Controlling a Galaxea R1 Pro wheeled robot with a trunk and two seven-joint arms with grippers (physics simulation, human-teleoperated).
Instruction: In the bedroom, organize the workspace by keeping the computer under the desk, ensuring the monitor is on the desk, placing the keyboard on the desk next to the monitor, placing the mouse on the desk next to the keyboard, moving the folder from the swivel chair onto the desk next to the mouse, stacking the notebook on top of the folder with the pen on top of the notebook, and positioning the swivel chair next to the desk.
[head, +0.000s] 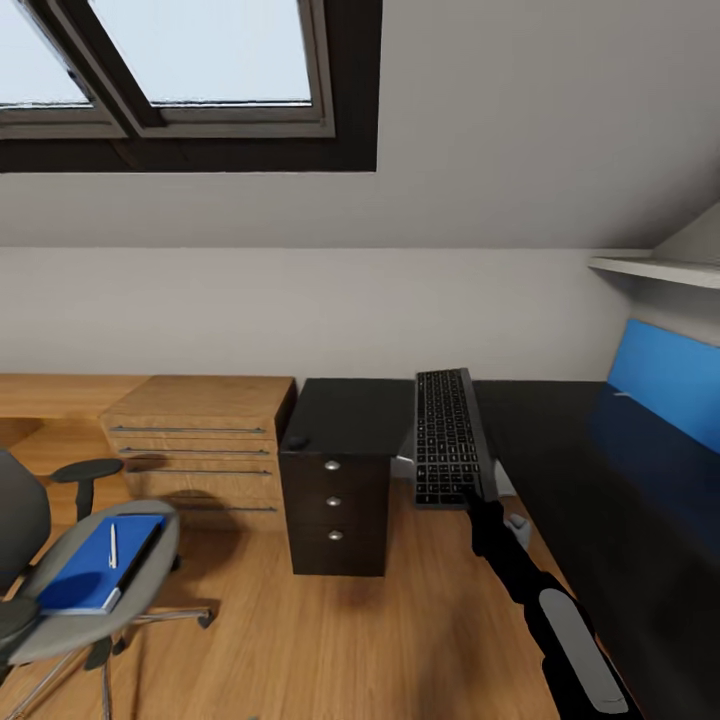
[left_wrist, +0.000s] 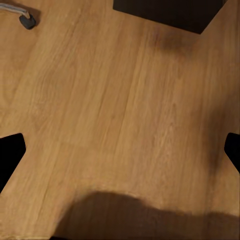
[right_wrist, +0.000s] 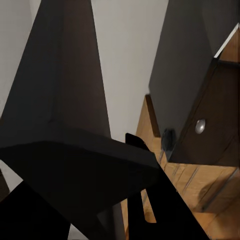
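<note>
My right gripper (head: 470, 497) is shut on the near end of the black keyboard (head: 446, 436), holding it in the air between the black drawer cabinet (head: 335, 480) and the black desk (head: 600, 480). In the right wrist view the keyboard's dark underside (right_wrist: 75, 150) is close up. A small dark mouse (head: 297, 441) lies on the cabinet top. On the grey swivel chair (head: 60, 620) at the left sits a blue notebook (head: 95, 570) over a dark folder, with a pen (head: 113, 545) on top. My left gripper (left_wrist: 120, 150) hangs open above the wooden floor.
A wooden drawer unit (head: 200, 440) stands beside the black cabinet against the wall. A blue panel (head: 670, 385) stands on the desk's far right under a white shelf (head: 655, 268). A chair caster (left_wrist: 27, 20) rests on the floor near my left gripper.
</note>
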